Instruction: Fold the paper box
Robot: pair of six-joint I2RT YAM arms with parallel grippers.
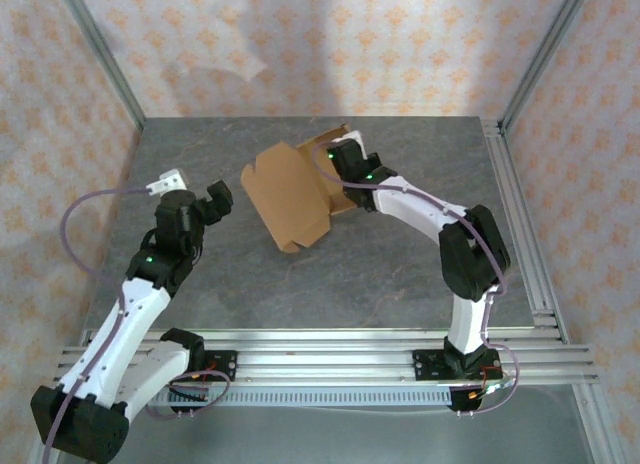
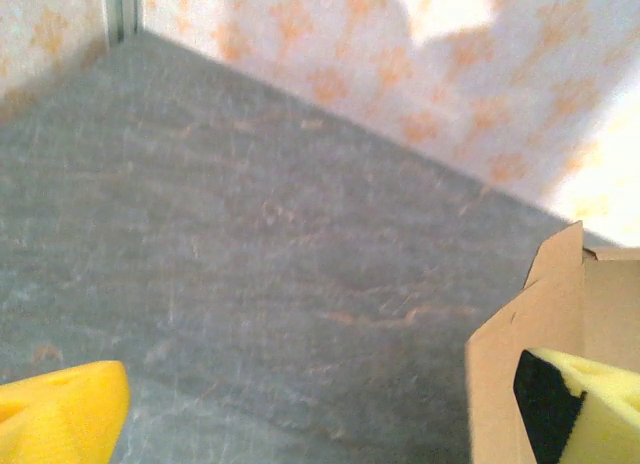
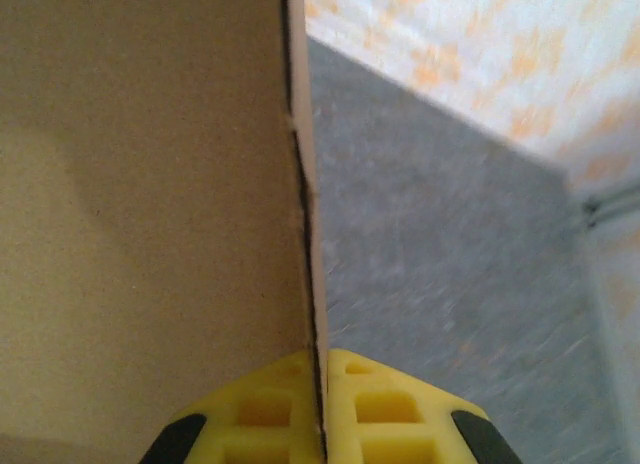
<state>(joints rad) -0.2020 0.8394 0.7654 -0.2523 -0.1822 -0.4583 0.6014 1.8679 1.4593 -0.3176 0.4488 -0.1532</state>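
Top external view: read left to right across the grey table (image 1: pixel 350 274).
Left gripper (image 1: pixel 193 190): centre left of the frame, jaws spread wide, holding nothing, near the box's left edge.
Paper box (image 1: pixel 290 194): centre of the frame, brown cardboard, part-folded, flaps raised along its upper right.
Right gripper (image 1: pixel 340 159): pinched tight on a thin upright cardboard wall at the box's upper right.
Handling: likely light, stiff across its panels and bending readily at the creases. Hold it by a flap edge close to a crease, since hard pinching may crumple it.
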